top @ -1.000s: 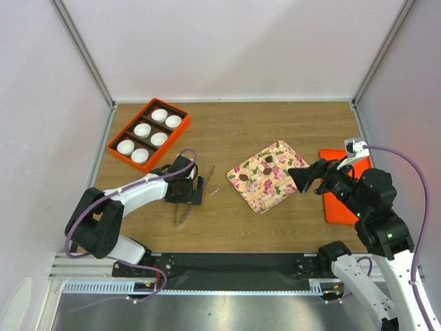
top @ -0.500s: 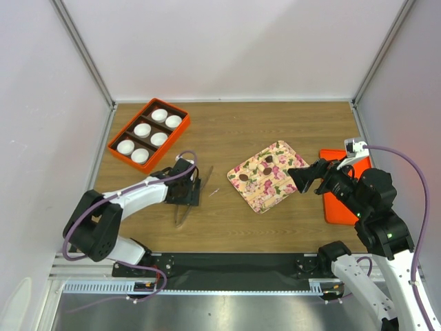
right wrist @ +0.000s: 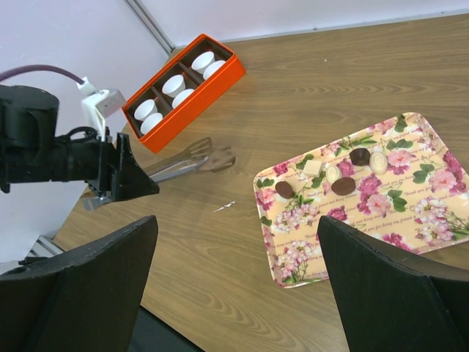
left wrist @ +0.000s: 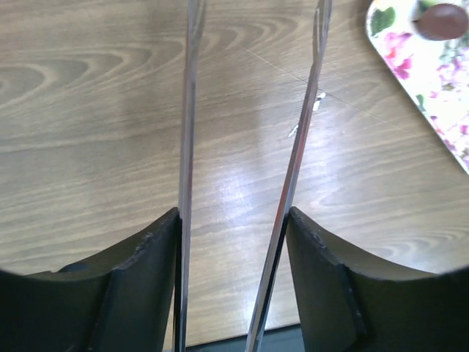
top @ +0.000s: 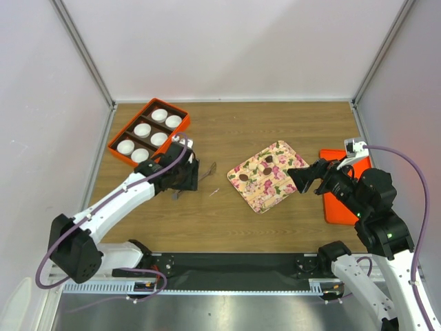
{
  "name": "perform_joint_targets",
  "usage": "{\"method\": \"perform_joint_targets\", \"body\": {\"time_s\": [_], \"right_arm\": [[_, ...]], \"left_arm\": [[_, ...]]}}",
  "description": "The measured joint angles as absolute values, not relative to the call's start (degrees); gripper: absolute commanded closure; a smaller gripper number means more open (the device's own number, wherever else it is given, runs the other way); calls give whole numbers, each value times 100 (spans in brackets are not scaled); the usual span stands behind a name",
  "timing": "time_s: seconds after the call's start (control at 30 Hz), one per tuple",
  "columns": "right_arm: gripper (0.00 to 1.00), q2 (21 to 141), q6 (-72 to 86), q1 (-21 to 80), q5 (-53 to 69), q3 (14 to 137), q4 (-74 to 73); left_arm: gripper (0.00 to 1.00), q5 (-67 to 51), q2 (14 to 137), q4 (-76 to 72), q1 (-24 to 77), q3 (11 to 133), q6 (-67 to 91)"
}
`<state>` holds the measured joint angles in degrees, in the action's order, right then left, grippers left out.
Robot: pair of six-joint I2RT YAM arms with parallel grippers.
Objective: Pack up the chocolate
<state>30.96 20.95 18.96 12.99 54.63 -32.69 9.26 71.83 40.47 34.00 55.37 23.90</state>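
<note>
Reading the overhead view as a clock face with 12 at the far wall, the pink-flowered tray (top: 265, 189) lies just right of the middle of the bench (top: 275, 124). The chocolate (right wrist: 343, 186) is on this tray: three dark brown pieces sit near its middle among a few pale pieces, none of them in the box.

The orange box (top: 118, 137) lies at 10 o'clock and holds six white paper cups (top: 142, 129), two in each compartment.

The left end effector (left wrist: 233, 227) is at about 8 o'clock, just beside the box's near corner, and is clamped on a pair of metal tongs (right wrist: 187, 161). In the left wrist view each tong arm lies against the inner face of a finger, and the two arms stand apart. The tong tips point toward 2 o'clock and stop well short of the tray. A small white scrap (top: 214, 192) lies on the wood between the tongs and the tray.

The right end effector (top: 298, 178) hangs at the tray's 3 o'clock edge with its fingers wide apart, gripping nothing. A flat orange tray (top: 336, 207) lies at 4 o'clock, partly under that arm.
</note>
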Motion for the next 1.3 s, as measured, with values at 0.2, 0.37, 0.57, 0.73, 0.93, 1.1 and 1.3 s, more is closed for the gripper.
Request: {"method": "perform_joint_targets", "body": {"time_s": [0.2, 0.37, 0.57, 0.73, 0.93, 1.1, 1.3], "right_arm": [[0, 3096, 2097, 1896, 1302, 5463, -3271], [0, 3096, 2121, 1896, 1308, 5457, -3267], [0, 3096, 2134, 1896, 1321, 5454, -3271], [0, 3116, 2137, 1896, 1323, 5454, -3273], [0, 3214, 2139, 1896, 1310, 5454, -3306], [0, 3317, 2137, 1896, 1085, 5457, -3494], [0, 3356, 2112, 1896, 718, 5629, -3732]], "left_arm": [[41, 930, 7072, 4532, 3428, 5902, 2381], [42, 932, 7063, 4755, 3433, 6062, 2349], [42, 1039, 6980, 4923, 3439, 6136, 2351], [44, 1621, 6989, 5450, 3450, 6869, 2338], [47, 1778, 7013, 5498, 3568, 7935, 1946], [48, 1557, 7345, 5332, 4342, 8204, 1693], [48, 1496, 8110, 5192, 5054, 8414, 1590]]}}
